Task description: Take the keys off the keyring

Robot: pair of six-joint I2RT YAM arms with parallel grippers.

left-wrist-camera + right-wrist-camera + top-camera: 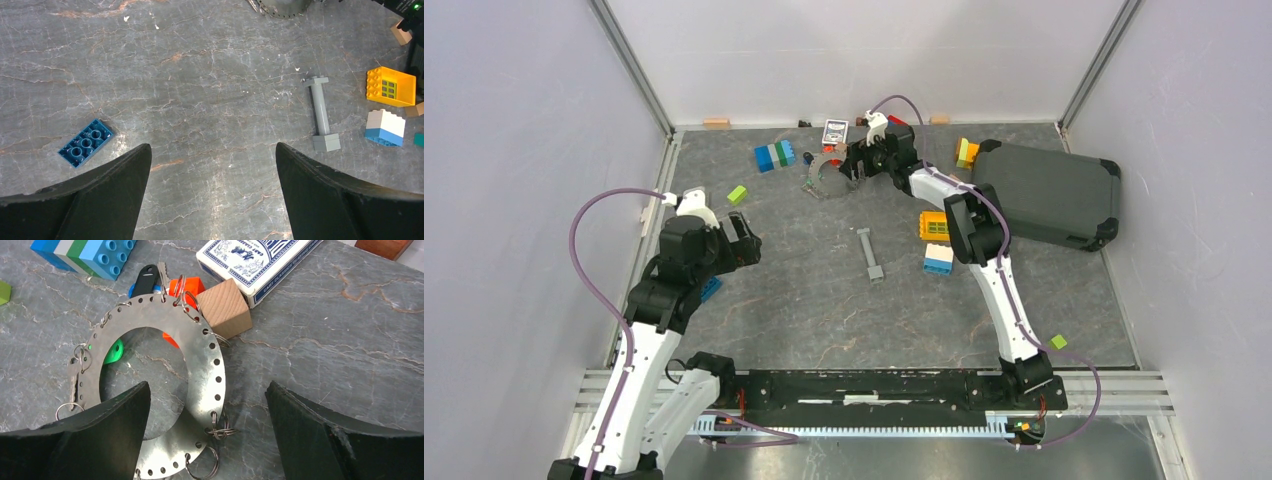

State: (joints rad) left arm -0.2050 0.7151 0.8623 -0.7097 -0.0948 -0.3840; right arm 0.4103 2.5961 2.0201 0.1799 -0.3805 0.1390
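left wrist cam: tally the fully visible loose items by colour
blue flat studded plate: 1
long grey bar: 1
yellow grid block: 1
white-and-blue toy brick: 1
Total: 4

Keys (75, 384) around the plate (200, 360) rim, card box (260, 260) behind

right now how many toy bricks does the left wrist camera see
3: a blue flat plate lower left, a yellow grid block at the right, a white-and-blue brick just below it in view. A teal sliver at the right edge may be a fourth.
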